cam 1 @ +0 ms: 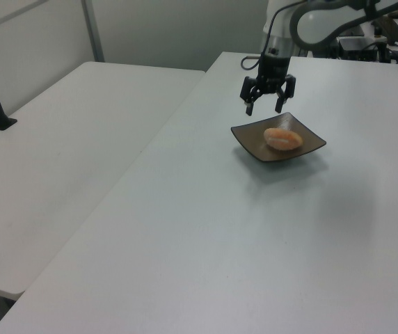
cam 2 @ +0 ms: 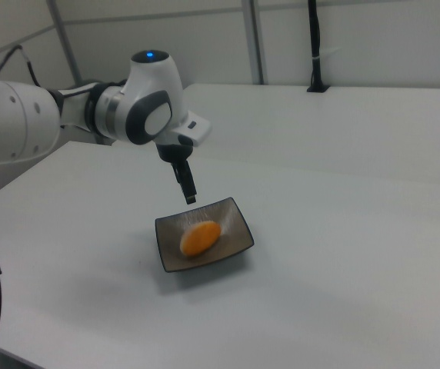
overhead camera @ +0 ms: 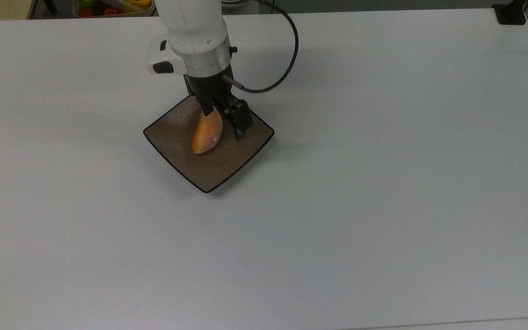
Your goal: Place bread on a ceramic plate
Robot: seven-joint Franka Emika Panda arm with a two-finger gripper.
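Orange-topped oval bread lying on square brown ceramic plate

bread on ceramic plate, claw spread above

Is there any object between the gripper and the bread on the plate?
Nothing visible. The gripper, fingers open, hangs above the ceramic plate, and the bread lies on it with only air between them.

The bread lies on the ceramic plate, with the end effector above it.
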